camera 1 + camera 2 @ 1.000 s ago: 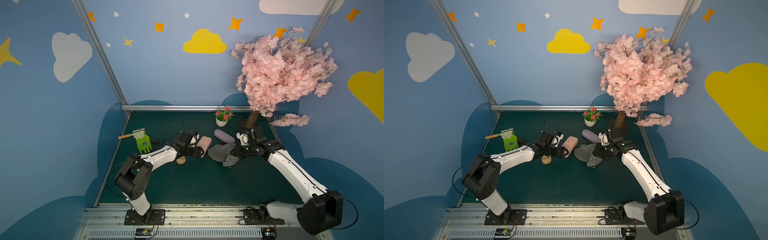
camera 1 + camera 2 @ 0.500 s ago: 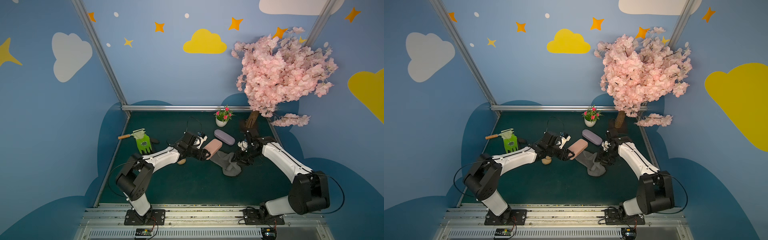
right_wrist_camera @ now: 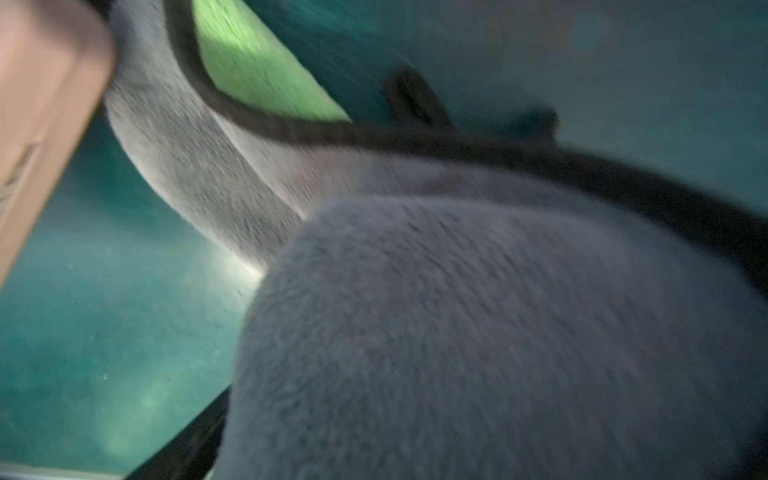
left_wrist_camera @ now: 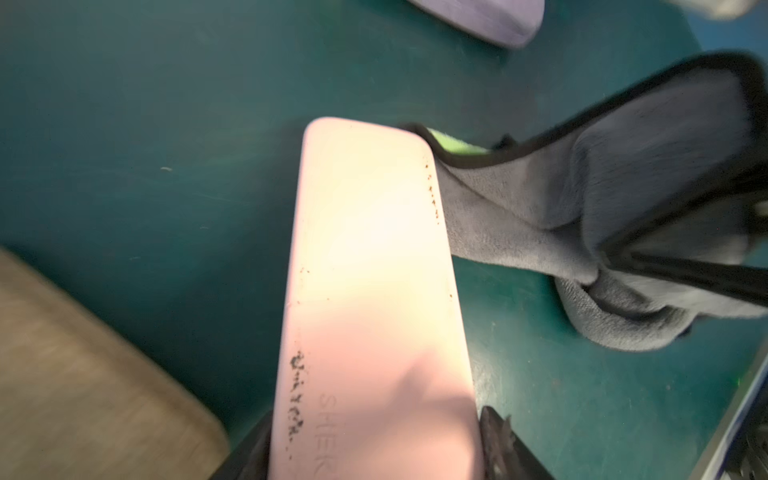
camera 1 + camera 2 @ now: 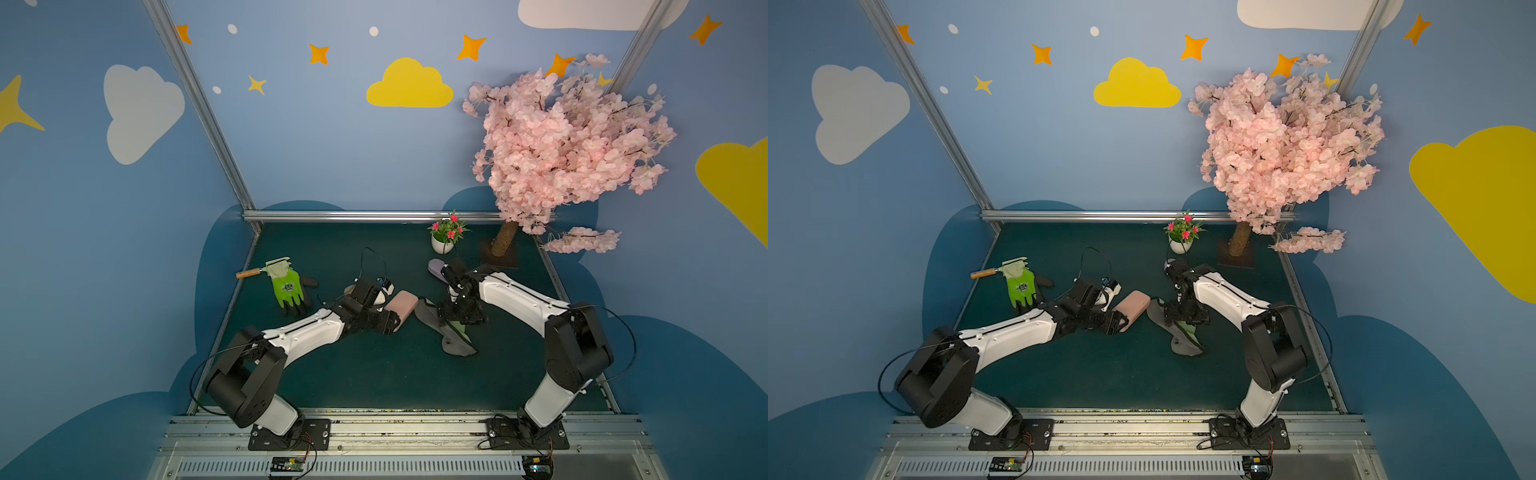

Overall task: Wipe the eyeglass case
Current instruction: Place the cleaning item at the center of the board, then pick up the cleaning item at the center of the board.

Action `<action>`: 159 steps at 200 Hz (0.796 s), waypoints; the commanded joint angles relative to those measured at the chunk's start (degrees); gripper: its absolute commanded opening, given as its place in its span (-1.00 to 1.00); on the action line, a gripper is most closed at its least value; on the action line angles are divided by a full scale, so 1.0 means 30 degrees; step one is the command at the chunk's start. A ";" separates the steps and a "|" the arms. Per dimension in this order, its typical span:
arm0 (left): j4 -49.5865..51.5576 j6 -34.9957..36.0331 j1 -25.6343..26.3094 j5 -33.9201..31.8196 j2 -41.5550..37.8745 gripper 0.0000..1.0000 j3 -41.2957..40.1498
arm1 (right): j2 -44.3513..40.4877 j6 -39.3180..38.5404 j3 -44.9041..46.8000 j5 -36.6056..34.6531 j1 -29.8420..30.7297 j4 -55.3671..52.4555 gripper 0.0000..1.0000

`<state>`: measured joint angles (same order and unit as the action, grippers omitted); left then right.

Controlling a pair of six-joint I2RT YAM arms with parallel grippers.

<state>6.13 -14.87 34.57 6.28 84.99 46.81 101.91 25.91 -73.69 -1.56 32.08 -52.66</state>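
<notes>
Eyeglass case [image 4: 374, 291]: pale capitals in the same pink as the lid run lengthwise along it, seen in the left wrist view.
Case lettering: reads about "SHER". It is soft with blur, so the spelling is not sure. Further letters follow and are cut off by the picture's edge.
Glove [image 5: 286, 286] [image 5: 1020, 286]: green, lying at about 10 o'clock on the bench [image 5: 374, 374]. Both top views show a dark printed badge on the back of its hand.
Badge wording: too small to read.

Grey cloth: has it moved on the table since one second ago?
Yes. The grey cloth has moved toward the front of the table, away from the flower pot. It now lies stretched out beside the pink case.
</notes>
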 commanded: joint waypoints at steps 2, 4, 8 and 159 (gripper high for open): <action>-0.1800 -0.0565 -0.0241 -0.0853 -0.1145 -0.28 -0.0907 | 0.1858 -0.0254 -0.1147 -0.0635 0.0212 -0.0020 0.78; -0.1866 -0.0495 -0.0242 -0.0825 -0.1217 -0.28 -0.0979 | 0.2029 -0.0257 -0.1222 -0.0588 0.0208 0.0036 0.77; -0.1926 -0.0367 -0.0243 -0.0739 -0.1288 -0.28 -0.1080 | 0.2281 -0.0284 -0.1339 -0.0501 0.0287 0.0140 0.76; -0.2067 0.6332 0.2805 -0.1606 0.1445 -0.28 -0.0044 | -0.5224 -0.1201 0.2000 0.2118 -0.5419 -0.0085 -0.90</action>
<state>1.08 -3.01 40.12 3.33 84.75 42.83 94.74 23.77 -67.55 5.08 19.40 -48.05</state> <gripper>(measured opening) 0.698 0.128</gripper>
